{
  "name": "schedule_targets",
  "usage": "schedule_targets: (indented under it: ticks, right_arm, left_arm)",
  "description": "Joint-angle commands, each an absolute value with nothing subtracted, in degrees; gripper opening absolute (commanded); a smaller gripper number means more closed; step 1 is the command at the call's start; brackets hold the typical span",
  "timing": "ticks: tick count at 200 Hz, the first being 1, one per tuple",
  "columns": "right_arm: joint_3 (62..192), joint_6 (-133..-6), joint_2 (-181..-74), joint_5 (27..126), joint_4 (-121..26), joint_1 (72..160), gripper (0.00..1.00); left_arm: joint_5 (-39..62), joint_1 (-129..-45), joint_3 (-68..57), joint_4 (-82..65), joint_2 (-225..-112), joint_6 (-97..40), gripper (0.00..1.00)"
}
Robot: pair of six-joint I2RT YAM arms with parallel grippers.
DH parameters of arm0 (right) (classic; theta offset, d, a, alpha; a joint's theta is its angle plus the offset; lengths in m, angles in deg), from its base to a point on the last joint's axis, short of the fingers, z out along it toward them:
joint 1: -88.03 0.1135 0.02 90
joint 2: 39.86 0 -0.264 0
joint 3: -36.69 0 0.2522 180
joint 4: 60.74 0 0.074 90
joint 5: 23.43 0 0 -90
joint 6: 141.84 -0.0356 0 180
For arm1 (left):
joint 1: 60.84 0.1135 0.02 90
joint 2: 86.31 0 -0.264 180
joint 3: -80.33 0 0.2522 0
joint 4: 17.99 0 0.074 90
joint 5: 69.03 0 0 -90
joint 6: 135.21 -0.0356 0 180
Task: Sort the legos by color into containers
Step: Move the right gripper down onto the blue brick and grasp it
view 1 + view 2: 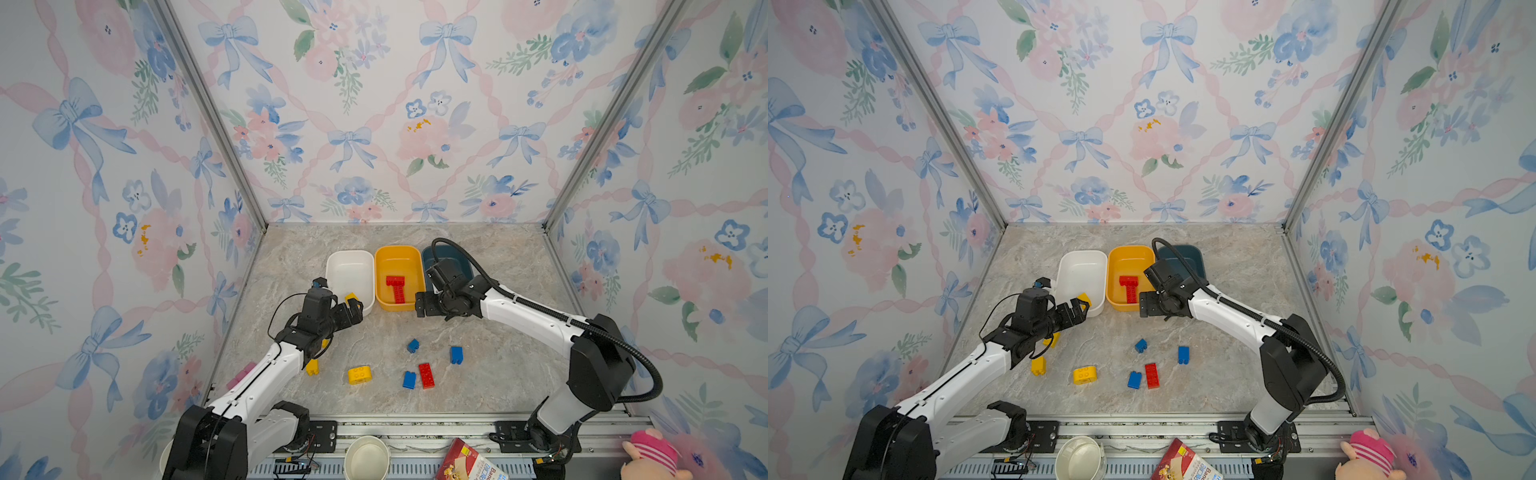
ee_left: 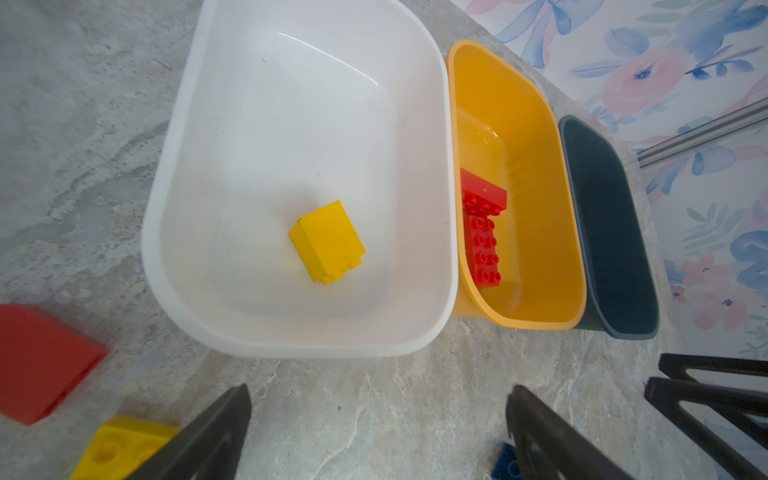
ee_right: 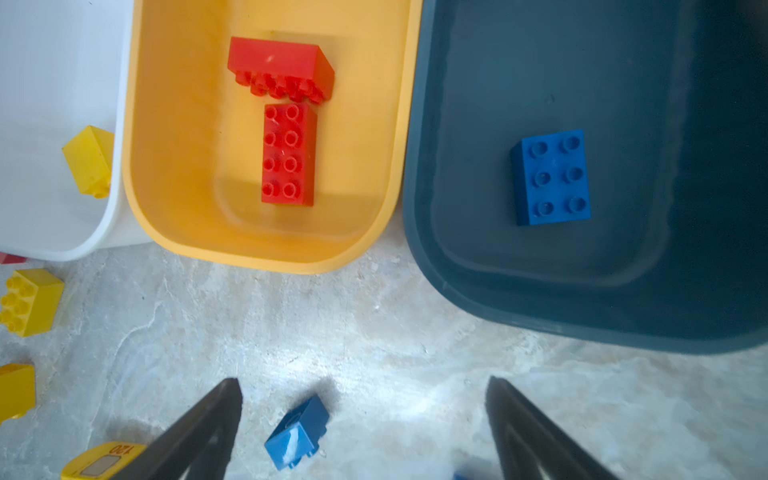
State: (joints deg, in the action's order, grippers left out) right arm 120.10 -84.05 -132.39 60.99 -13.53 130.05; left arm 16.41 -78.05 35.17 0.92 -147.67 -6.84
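Three tubs stand in a row: white [image 1: 349, 266], yellow-orange [image 1: 399, 257] and dark teal [image 1: 467, 259]. One yellow lego [image 2: 327, 242] lies in the white tub, two red legos [image 3: 289, 153] lie in the yellow-orange one, and a blue lego [image 3: 550, 176] lies in the teal one. Loose on the table are blue legos [image 1: 412, 345] [image 1: 456, 355] [image 1: 409, 380], a red one [image 1: 426, 375] and yellow ones [image 1: 359, 375] [image 1: 312, 367]. My left gripper [image 1: 353, 309] hangs open and empty at the white tub's near edge. In front of the yellow-orange tub, my right gripper [image 1: 419, 305] is open and empty.
Another red brick [image 2: 41, 361] lies left of the white tub. Beyond the table's front rail are a paper cup [image 1: 368, 457], a printed box [image 1: 473, 463] and a pink plush [image 1: 652, 455]. Floral walls close in the back and both sides.
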Motion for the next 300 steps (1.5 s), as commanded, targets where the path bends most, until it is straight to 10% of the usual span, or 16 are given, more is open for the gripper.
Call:
schedule_targets:
  ticks: [1, 300]
  right_arm:
    - [117.02, -86.35, -128.73, 58.81, -10.54, 130.91, 0.94]
    - [101.61, -98.86, -130.88, 55.08, -8.26, 135.74, 0.41]
  left_arm:
    - [16.27, -77.65, 35.03, -0.16, -148.12, -7.68, 0.98]
    - [15.61, -77.71, 33.13, -0.2, -151.07, -8.23, 0.98]
